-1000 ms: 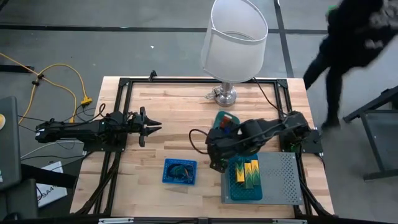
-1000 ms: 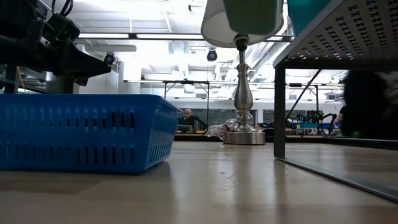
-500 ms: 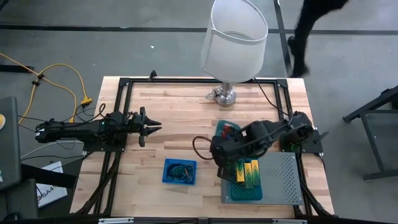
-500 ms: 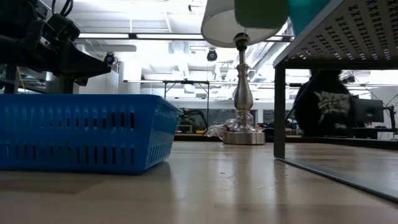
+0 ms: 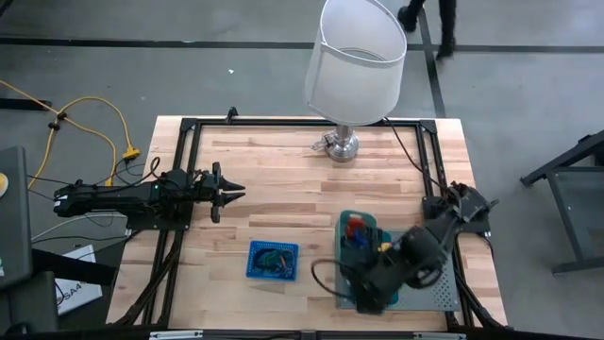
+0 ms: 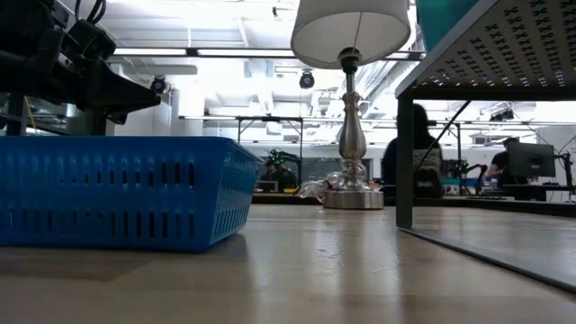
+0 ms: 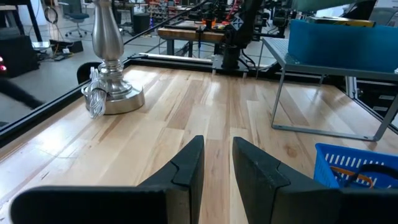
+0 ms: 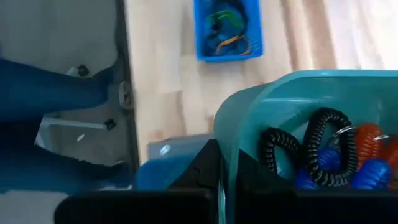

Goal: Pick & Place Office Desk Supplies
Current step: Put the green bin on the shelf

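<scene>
- The right jaws [image 8: 221, 177] are seen clamped on the rim of a teal bin [image 8: 261, 106]; the wall is pinched between the two fingers, with the bin's body extending forward of the jaws.
- Inside the teal bin, just ahead of the jaws, coiled loops [image 8: 314, 155] in black, blue and red are piled; these are judged to be the office desk supplies in hand.
- In the high view the teal bin [image 5: 363, 229] is carried over the grey perforated box [image 5: 436, 291], with the right arm folded low across it.
- The step in hand is judged to be carrying or tipping the bin. The rim grip is thin and off-centre, so slow wrist rotation is advised; a sudden tilt could let the bin swing or the coils spill short.
- A blue basket [image 5: 273, 260] lies well beyond the bin, out past the right jaws, with a few loops [image 8: 227, 31] already in it; it is likely not the target, though this cannot be confirmed.
- The lamp [image 5: 354, 66] stands well apart from both jaws; clearance should be kept.
- The left jaws [image 7: 216, 163] are held slightly parted, empty, hovering over bare desk [image 7: 186, 106], waiting. The blue basket's corner [image 7: 354, 165] lies beside them.
</scene>
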You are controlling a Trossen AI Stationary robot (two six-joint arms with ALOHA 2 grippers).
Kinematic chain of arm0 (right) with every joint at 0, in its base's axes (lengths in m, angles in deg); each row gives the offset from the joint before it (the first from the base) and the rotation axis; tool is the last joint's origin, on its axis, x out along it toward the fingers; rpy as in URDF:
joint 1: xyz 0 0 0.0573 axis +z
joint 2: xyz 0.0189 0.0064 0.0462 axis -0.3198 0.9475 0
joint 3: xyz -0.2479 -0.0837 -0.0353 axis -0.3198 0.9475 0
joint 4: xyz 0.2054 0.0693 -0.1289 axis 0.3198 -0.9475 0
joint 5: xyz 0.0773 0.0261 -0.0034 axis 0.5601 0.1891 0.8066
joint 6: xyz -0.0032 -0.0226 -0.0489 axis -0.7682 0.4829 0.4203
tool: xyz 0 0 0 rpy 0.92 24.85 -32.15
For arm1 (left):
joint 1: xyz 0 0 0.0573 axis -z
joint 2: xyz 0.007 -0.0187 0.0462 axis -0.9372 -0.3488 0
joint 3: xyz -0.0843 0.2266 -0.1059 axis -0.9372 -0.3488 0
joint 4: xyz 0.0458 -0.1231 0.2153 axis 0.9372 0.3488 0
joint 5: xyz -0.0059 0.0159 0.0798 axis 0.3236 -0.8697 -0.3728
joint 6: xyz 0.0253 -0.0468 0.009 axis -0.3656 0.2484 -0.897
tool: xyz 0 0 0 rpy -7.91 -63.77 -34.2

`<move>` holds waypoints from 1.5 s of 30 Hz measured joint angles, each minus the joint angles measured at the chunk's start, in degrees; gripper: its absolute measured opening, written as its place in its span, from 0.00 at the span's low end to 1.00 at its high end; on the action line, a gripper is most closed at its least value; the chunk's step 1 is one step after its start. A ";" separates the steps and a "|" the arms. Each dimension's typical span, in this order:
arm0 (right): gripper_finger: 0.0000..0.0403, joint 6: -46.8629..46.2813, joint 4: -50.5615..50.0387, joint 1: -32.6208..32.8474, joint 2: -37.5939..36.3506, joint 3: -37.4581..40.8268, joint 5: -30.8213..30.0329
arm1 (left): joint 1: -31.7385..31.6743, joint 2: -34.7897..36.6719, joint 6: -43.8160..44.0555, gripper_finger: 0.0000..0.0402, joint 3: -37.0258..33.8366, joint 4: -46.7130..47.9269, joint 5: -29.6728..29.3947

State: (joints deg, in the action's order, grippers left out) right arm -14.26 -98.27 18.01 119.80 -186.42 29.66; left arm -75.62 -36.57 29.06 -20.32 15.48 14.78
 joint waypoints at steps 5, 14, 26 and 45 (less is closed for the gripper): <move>0.01 -0.02 -0.02 4.28 0.00 -0.02 -0.50 | -0.01 0.00 0.01 0.20 0.01 0.01 0.00; 0.01 0.84 0.00 9.49 -0.14 -0.01 -1.57 | 0.00 0.00 0.00 0.20 0.01 0.01 0.00; 0.00 -2.98 -0.04 12.62 -15.46 17.17 -5.64 | 0.01 0.00 0.02 0.20 0.00 0.01 0.02; 0.00 -27.00 0.01 19.68 -30.46 45.25 6.03 | -0.01 0.00 0.01 0.20 0.01 0.01 0.01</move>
State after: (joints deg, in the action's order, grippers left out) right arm -41.25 -98.26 37.69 89.35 -141.17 35.69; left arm -75.63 -36.57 29.07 -20.31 15.49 14.79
